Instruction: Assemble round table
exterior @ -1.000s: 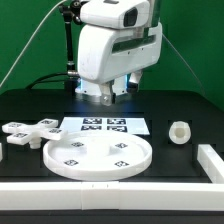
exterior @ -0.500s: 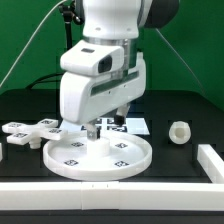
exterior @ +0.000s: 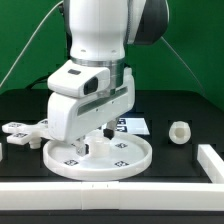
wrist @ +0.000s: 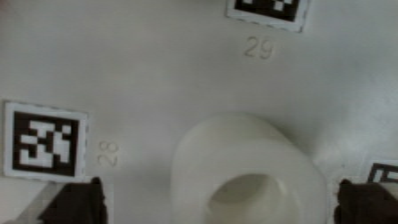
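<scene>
The large round disc lies flat on the black table at the front centre, tags up. My gripper is low over its middle and open. In the wrist view the gripper has its dark fingertips on either side of the raised hub with a hole on the disc; I cannot tell if they touch it. The cross-shaped piece lies at the exterior view's left. The short cylinder post lies on its side at the exterior view's right.
The marker board lies behind the disc, mostly hidden by the arm. A long white bar runs along the table's front edge and turns up at the exterior view's right.
The arm has come forward and down from above the marker board to just over the disc's middle. The parts on the table have not moved.
</scene>
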